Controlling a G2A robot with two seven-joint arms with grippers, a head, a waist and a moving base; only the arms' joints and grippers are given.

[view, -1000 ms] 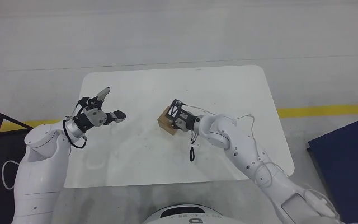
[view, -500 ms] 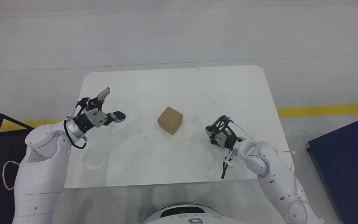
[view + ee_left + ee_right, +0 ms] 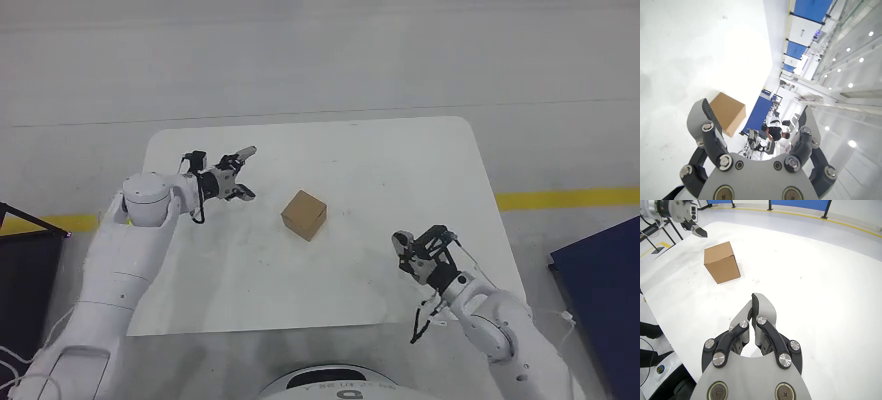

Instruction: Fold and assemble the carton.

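A small brown carton stands closed as a cube near the middle of the white table; it also appears as the carton and the carton in the wrist views. My left gripper hovers to the carton's left, open and empty, pointing toward it with a gap between. In the left wrist view the left gripper holds nothing. My right gripper is near the table's front right, well away from the carton. The right gripper is shut with nothing in it.
A yellow floor line runs past the table's right side. Blue panels stand beyond the table. The table's front edge lies close to my right gripper.
My right gripper drew back from the carton to the front right, staying shut. The left arm swung in from the table's left edge toward the carton.
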